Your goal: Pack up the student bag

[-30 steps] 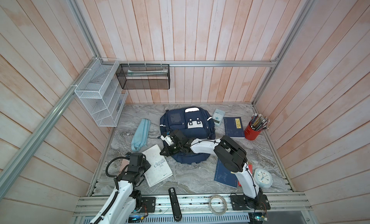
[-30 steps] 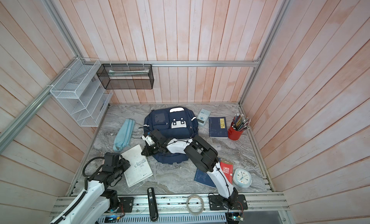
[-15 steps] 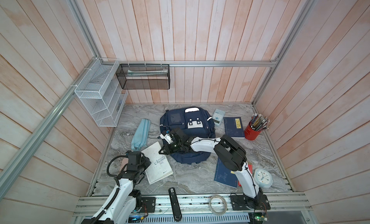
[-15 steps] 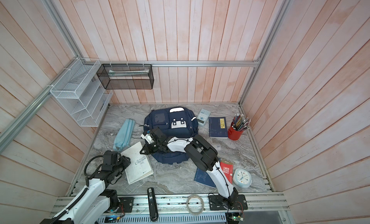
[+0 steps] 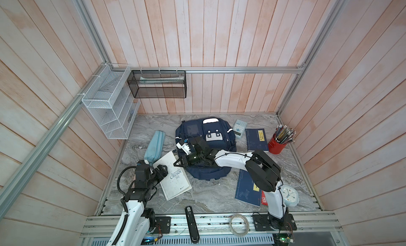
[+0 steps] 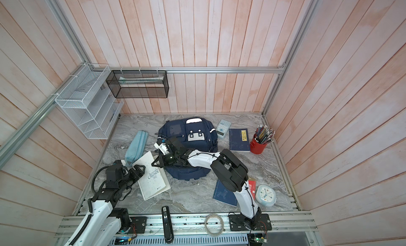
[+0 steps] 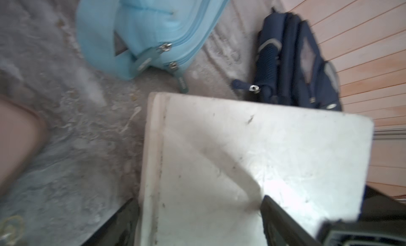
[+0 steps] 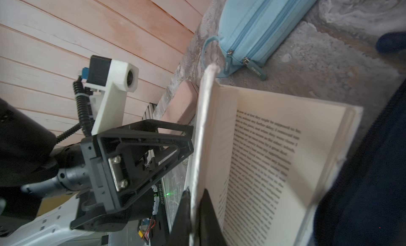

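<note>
The left tool [image 5: 163,170] sits low at the spine side of the white book [image 5: 175,184]. Its jaws stand apart. One finger [image 7: 283,220] is over the cover and the other is off the spine, above the desk [image 5: 197,198]. The blurred wrist view does not show whether either one touches the book. Just past this tool's tips a light blue pouch [image 5: 154,145] lies flat, its zip end close to the book's corner.

Facing the left tool from across the book, the right tool [image 5: 176,163] is clamped shut on the free edge of the front cover [image 8: 198,150]. The cover is lifted clear of the pages, and printed text shows beneath it in the right wrist view.

The bag [image 5: 206,174] lies flat on the desk directly under and behind the right tool. It is just beside the book, and the white forearm stretches across its lower half.

Further back past the right tool's wrist are a calculator [image 5: 240,128], a navy notebook [image 5: 256,139] and a red cup of pencils [image 5: 277,146]. A clock [image 5: 290,195] lies near that arm's base.
</note>
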